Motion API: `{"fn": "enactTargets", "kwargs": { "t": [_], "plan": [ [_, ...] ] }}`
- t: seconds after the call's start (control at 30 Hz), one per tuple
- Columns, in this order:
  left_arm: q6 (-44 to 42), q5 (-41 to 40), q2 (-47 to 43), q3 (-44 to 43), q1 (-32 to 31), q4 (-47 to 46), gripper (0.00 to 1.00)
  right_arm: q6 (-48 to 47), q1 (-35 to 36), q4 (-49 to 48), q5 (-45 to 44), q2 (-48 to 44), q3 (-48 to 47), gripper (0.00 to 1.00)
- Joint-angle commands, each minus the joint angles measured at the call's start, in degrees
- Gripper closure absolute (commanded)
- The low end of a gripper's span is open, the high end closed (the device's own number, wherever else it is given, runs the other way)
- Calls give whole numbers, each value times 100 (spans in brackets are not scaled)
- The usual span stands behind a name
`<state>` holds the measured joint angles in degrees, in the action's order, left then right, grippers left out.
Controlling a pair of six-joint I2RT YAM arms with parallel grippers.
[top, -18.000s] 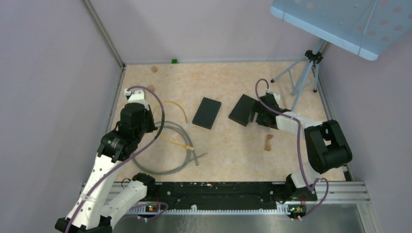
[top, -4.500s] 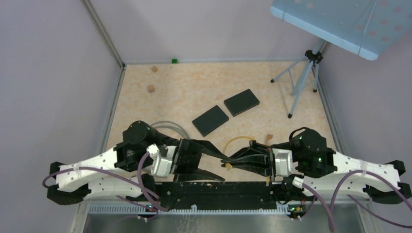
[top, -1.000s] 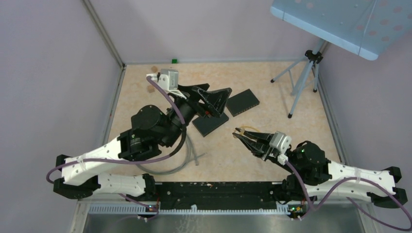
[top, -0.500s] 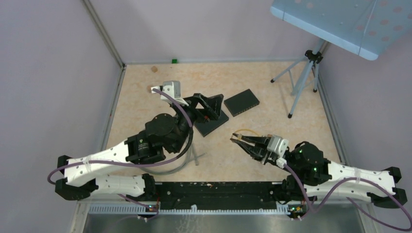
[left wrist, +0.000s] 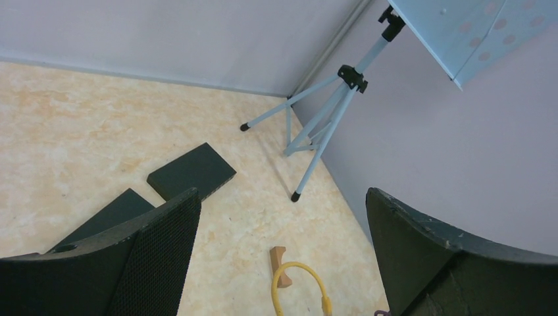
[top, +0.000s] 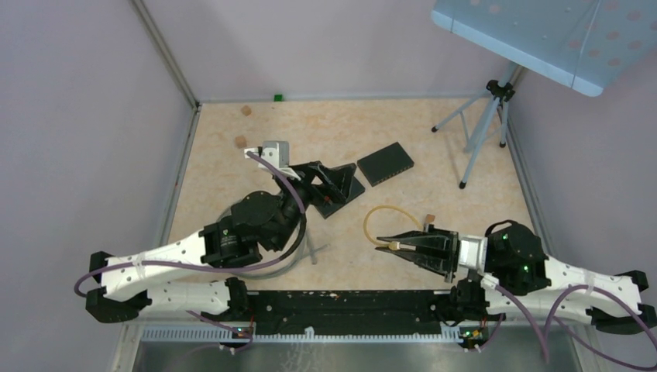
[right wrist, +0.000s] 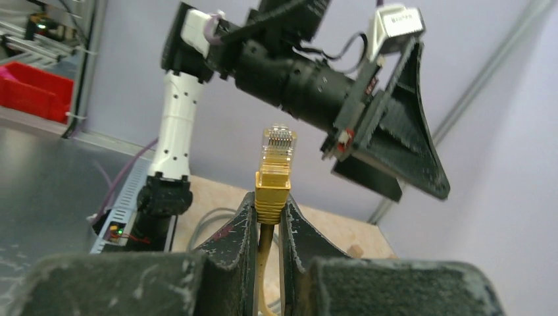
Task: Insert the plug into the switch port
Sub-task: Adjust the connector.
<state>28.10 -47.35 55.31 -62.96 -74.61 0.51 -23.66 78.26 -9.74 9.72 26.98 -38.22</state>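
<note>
Front right of the worktop [top: 434,147], the right jaws are clamped on the plug [top: 393,246] at its yellow boot. The plug sticks out past the tips, points up, and is off the surface. In the right wrist view it stands straight between the fingers [right wrist: 240,227], with its clear tip and contacts exposed. The yellow cable [top: 377,215] loops back from it toward a small wood block [top: 427,219].

The left jaws are spread wide with nothing in them, over the near switch [top: 335,206]. They don't touch it. The far switch [top: 385,163] lies flat just beside it, to the right and further back. Ports are visible on the far one. The plug is well apart from both switches. A tripod [top: 486,116] stands at the far right.
</note>
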Motion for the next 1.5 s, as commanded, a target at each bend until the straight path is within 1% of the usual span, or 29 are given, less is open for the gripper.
{"fn": "enactTargets", "kwargs": {
  "t": [0.0,0.17,0.37,0.43,0.57,0.67,0.83,0.9,0.97,1.1,1.17,1.37,1.47],
  "plan": [
    [-99,425,-176,145,16,-415,2,-194,58,198,1057,-73,-532,100],
    [-131,764,-448,420,17,-725,3,-283,58,231,1535,-102,-710,100],
    [-130,670,-624,536,17,-728,6,-250,58,-130,1679,-76,-729,100],
    [-182,661,-634,512,11,-677,6,-134,64,-467,1314,-35,-653,100],
    [-292,661,-652,457,12,-623,6,433,58,-1463,320,254,-496,100],
    [-501,838,-682,427,12,-683,5,756,58,-1875,232,509,-530,100],
    [-1169,1604,-889,433,10,-925,1,1169,62,-1976,431,870,-766,100],
    [-1520,1991,-1005,464,16,-1143,1,1297,63,-1855,535,972,-887,100],
    [-1747,2287,-984,274,11,-1035,1,1404,59,-1652,702,1079,-1042,100],
    [-1930,3068,-499,-554,12,-194,1,1694,58,-1272,1195,1430,-1342,100],
    [-2027,3472,-308,-736,12,-80,1,1899,59,-1206,1379,1593,-1471,100],
    [-2068,4506,-275,-618,14,-271,1,2583,58,-1185,1263,1837,-1683,100],
    [-2122,4974,-239,-651,16,-271,1,2672,58,-992,1246,1933,-1816,100]
  ]
}}
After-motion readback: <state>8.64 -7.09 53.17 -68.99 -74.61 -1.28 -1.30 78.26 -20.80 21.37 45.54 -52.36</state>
